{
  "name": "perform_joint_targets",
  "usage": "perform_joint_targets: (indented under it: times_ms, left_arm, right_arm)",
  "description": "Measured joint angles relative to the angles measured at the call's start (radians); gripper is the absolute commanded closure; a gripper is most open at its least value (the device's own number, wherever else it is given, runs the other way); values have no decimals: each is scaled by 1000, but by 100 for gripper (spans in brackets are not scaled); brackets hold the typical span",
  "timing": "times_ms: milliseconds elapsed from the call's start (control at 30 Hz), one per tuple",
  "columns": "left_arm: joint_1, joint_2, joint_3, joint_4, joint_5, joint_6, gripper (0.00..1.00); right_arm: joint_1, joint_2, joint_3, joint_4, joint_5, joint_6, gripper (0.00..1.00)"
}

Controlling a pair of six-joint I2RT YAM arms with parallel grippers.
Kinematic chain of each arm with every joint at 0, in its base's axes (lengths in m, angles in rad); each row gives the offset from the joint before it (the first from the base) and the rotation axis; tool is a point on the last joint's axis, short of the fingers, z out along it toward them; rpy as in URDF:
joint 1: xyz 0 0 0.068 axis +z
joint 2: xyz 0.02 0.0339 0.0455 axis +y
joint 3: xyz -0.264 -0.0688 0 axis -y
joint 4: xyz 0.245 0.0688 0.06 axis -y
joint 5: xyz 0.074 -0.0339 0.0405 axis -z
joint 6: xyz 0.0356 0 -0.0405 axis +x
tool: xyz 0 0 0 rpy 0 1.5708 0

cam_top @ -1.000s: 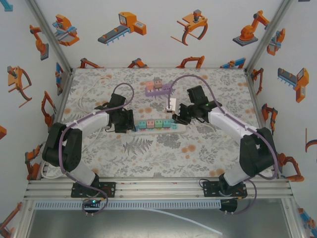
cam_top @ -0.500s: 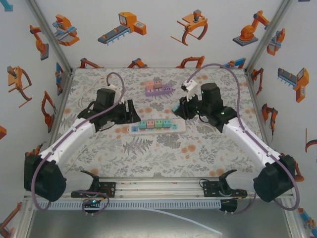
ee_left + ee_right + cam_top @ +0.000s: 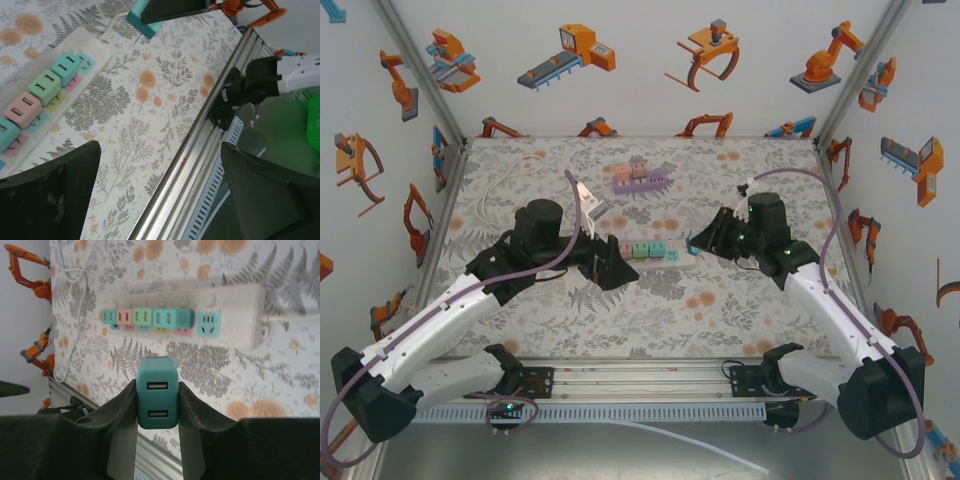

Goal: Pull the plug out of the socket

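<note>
Left arm point(image 3: 440, 320) reaching forward and right from its base, forearm slanting toward centre, wrist bending down. Left gripper point(image 3: 618, 270) pointing right and downward. In left wrist view its 2 fingers point(image 3: 50, 200) standing wide apart.

Right arm point(image 3: 825, 305) stretching forward and left, elbow bending outward. Right gripper point(image 3: 698, 242) pointing left. In right wrist view its 2 fingers point(image 3: 122, 425) pressing on opposite sides of teal plug point(image 3: 157, 392), gripping it between them.

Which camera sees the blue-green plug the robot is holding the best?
The right wrist view. The teal plug sits big and centred, held in the right pincer, both slots facing the camera. The top view shows it as a tiny teal speck at the pincer tip. The left wrist view catches just one corner at its top edge.
</note>
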Motion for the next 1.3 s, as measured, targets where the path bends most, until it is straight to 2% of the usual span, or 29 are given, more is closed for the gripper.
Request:
perform_joint_targets:
  times_ms: [267, 533, 767, 1000, 1133, 1300]
  left_arm:
    - [-53, -14, -66, 43, -12, 9, 3]
    - [-69, -14, -98, 43, -134, 9, 3]
    - [-70, -14, -110, 43, -179, 9, 3]
    - [-71, -26, -121, 43, -205, 9, 3]
    - [-71, -29, -121, 43, -211, 9, 3]
    - [-71, -28, -121, 43, -213, 9, 3]
  right_arm:
    - [0, 31, -192, 81, 1, 79, 85]
    - [-1, 143, -271, 257, 39, 110, 84]
    - [-1, 269, -302, 404, 45, 130, 81]
    - [-2, 320, -304, 478, 26, 152, 60]
    - [-2, 319, -318, 466, 45, 148, 53]
    - [-2, 286, -321, 428, 73, 124, 51]
